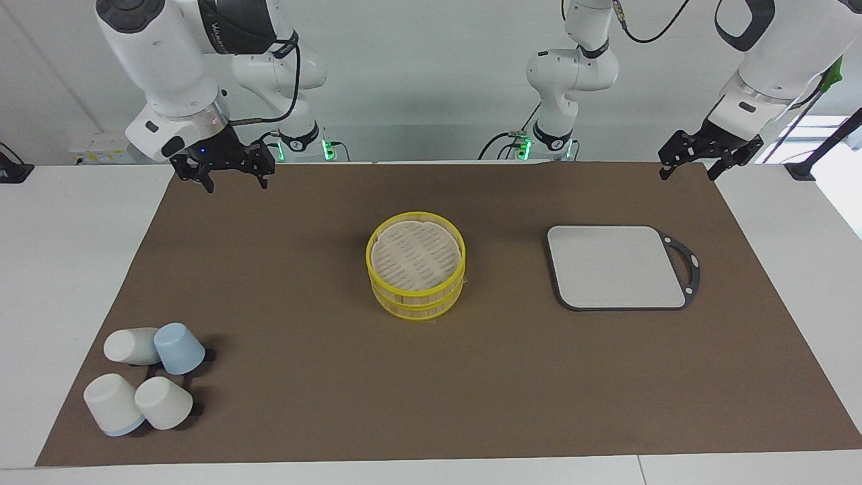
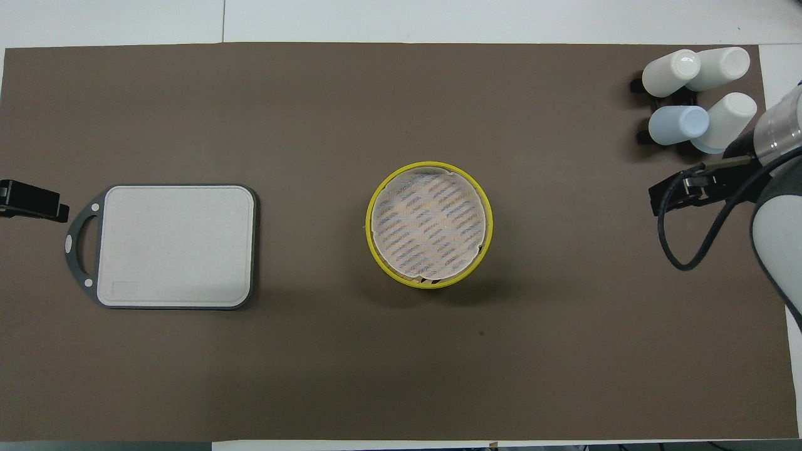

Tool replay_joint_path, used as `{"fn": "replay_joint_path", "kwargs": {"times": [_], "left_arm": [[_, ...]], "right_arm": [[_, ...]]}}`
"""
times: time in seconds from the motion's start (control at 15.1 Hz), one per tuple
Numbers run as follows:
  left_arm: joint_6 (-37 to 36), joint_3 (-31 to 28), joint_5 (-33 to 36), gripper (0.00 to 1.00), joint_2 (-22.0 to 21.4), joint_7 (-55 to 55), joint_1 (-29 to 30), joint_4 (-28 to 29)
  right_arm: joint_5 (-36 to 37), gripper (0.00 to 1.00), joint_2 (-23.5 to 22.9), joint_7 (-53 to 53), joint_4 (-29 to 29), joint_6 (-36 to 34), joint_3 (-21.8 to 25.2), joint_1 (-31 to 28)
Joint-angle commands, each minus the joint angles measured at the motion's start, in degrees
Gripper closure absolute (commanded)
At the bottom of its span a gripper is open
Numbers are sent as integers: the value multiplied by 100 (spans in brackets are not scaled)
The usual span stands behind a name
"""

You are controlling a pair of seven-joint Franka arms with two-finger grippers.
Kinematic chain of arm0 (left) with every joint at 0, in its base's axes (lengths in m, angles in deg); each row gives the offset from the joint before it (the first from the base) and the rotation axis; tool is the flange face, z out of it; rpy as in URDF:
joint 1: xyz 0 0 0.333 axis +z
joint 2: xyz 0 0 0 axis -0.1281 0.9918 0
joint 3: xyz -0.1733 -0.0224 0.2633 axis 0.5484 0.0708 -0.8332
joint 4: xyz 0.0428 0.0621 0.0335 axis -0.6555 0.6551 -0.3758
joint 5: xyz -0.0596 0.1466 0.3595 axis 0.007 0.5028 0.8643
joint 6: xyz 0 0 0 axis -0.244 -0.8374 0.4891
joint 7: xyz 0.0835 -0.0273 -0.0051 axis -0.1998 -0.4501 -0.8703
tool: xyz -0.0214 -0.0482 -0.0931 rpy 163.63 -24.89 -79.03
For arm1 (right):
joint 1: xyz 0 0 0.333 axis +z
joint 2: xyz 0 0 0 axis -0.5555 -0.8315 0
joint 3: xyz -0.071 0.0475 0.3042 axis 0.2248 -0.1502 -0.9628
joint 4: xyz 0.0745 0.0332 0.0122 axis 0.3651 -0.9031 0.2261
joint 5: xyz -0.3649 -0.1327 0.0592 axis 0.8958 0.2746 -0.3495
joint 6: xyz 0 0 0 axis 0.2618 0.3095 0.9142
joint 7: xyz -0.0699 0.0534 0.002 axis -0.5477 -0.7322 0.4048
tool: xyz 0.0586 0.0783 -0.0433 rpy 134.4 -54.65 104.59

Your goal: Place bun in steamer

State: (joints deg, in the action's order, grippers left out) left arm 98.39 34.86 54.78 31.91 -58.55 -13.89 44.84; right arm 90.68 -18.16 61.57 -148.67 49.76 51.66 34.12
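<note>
The steamer (image 1: pixel 412 303) stands in the middle of the brown mat, yellow-rimmed, with its beige woven lid (image 1: pixel 415 259) on top; it also shows in the overhead view (image 2: pixel 432 165). The bun is not in view. My right gripper (image 1: pixel 232 180) is open and empty, raised over the mat's edge by the robots at the right arm's end; it also shows in the overhead view (image 2: pixel 683 188). My left gripper (image 1: pixel 688 168) is open and empty, raised over the mat's corner at the left arm's end, and waits; its tip shows in the overhead view (image 2: pixel 31 200).
A flat grey board (image 1: pixel 616 266) with a dark handle lies beside the steamer toward the left arm's end; it also shows in the overhead view (image 2: pixel 175 245). Several white and blue cups (image 1: pixel 178 347) lie on a black rack at the mat's corner at the right arm's end, farthest from the robots.
</note>
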Motion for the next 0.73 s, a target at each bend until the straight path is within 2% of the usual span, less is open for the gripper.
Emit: {"fn": "replay_joint_path", "kwargs": {"times": [0.0, 0.2, 0.4, 0.66], "left_arm": [[-52, -57, -75, 0, 52, 94, -32, -97], [-52, -57, -75, 0, 52, 86, -41, -106], [-52, -57, -75, 0, 52, 86, -49, -106], [-43, -57, -75, 0, 52, 77, -41, -97]], "right_arm": [[109, 0, -16, 157, -14, -53, 44, 32], [117, 0, -25, 122, 12, 34, 44, 32], [100, 0, -16, 113, -111, 491, 44, 15], [30, 0, -16, 95, -111, 483, 44, 6]]}}
